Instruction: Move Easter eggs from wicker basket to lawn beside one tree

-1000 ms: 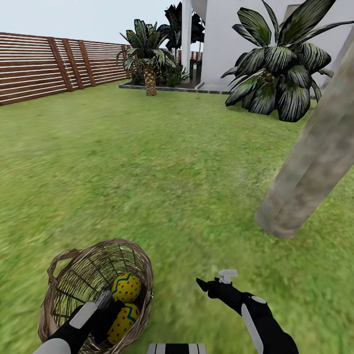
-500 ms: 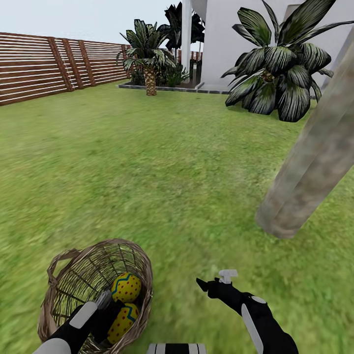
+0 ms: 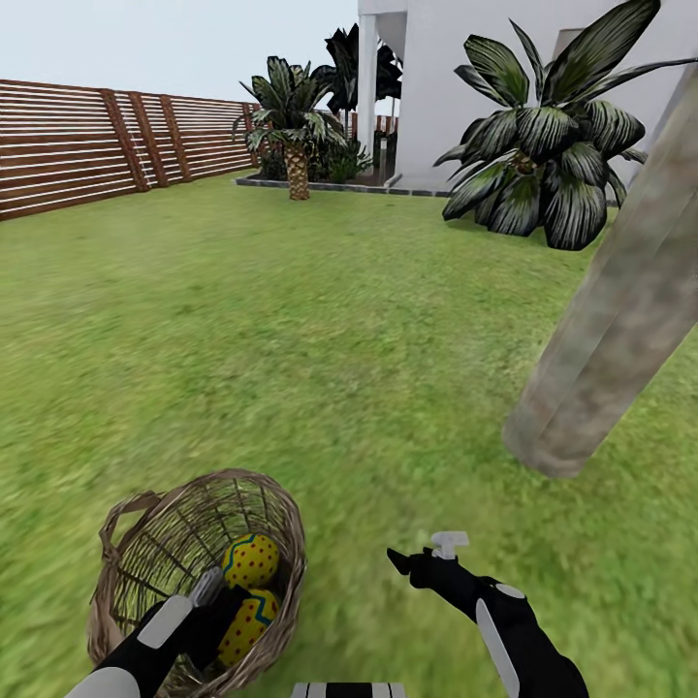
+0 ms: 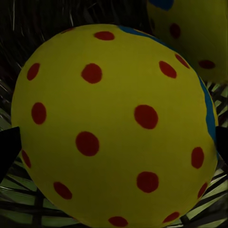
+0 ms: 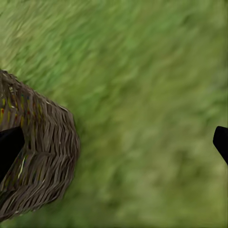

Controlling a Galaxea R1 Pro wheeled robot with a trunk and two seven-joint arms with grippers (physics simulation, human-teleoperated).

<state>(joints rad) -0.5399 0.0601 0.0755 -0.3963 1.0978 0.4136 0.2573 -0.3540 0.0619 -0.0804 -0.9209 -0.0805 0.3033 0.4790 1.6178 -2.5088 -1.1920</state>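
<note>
The lawn [image 3: 291, 330] spreads wide and green to a slatted fence [image 3: 87, 145] at ten o'clock and a white house [image 3: 456, 78] at one o'clock. The tree [image 3: 620, 310] leans up from the grass at three o'clock, its base well apart from the basket. A broad-leaved plant [image 3: 543, 165] stands behind it. The basket [image 3: 145, 543] sits on the grass at seven o'clock of the head view, and two eggs [image 3: 250, 560] lie in it, one above the other. The left gripper [image 3: 208, 620] reaches down into the basket beside the lower egg [image 3: 247, 620]. In the left wrist view that egg [image 4: 114, 128] lies between the fingers [image 4: 7, 149], which are spread at either side of it; whether they touch it I cannot tell. The right gripper [image 3: 427, 553] hangs over bare grass at five o'clock, its fingers [image 5: 8, 147] wide apart, the basket wall [image 5: 42, 152] just beside one of them.
</note>
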